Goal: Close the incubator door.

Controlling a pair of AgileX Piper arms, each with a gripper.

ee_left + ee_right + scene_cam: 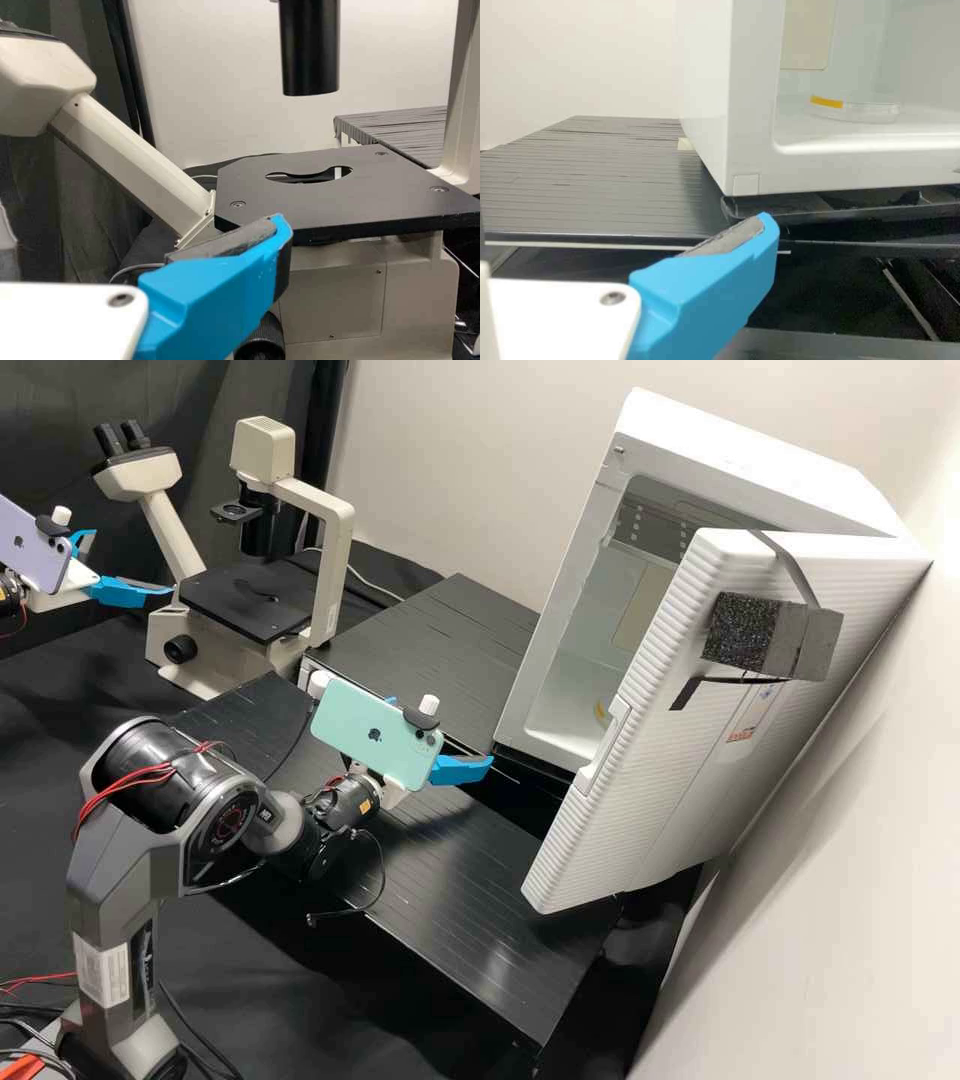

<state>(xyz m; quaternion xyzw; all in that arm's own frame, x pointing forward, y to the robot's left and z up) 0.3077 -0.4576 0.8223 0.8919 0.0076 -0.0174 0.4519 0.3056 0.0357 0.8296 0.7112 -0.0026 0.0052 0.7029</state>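
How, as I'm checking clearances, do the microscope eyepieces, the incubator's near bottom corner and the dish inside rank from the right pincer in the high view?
1. Incubator's near bottom corner: just right.
2. Dish: inside, farther right.
3. Microscope eyepieces: far left, towards the back.

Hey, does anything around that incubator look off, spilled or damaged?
The open incubator door has a foam block fastened to its outer face with dark strips, one end jutting out beside it, which looks makeshift. I see no spill or damage; the dish inside sits flat.
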